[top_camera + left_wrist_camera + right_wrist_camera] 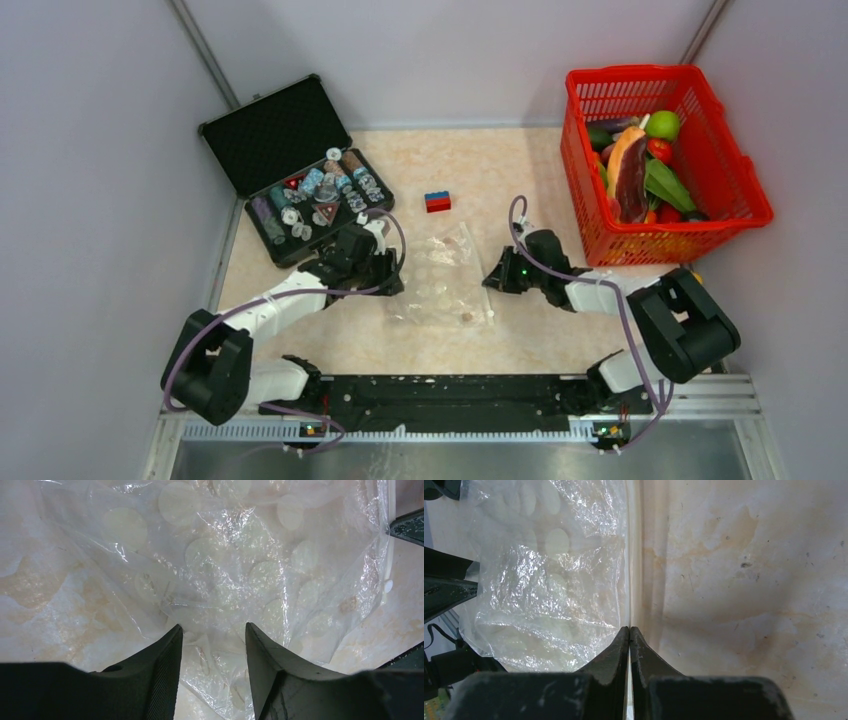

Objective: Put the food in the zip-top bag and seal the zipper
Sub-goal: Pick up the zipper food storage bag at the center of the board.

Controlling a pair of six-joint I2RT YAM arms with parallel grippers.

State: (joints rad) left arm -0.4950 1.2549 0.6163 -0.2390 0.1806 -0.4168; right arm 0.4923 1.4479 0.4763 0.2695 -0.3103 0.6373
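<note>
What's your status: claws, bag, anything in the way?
Left claw open over bag. Right claw shut on zipper. Food in basket. Brick beyond bag, apart.

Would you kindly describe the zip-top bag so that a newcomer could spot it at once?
On the beige table, look between the open black case at far left and the red basket at far right. Mid-table, between the left gripper and right gripper, lies the zip-top bag. Unlike the solid red-and-blue brick beyond it, it is clear and crinkly, with a whitish zipper along its right edge.
</note>
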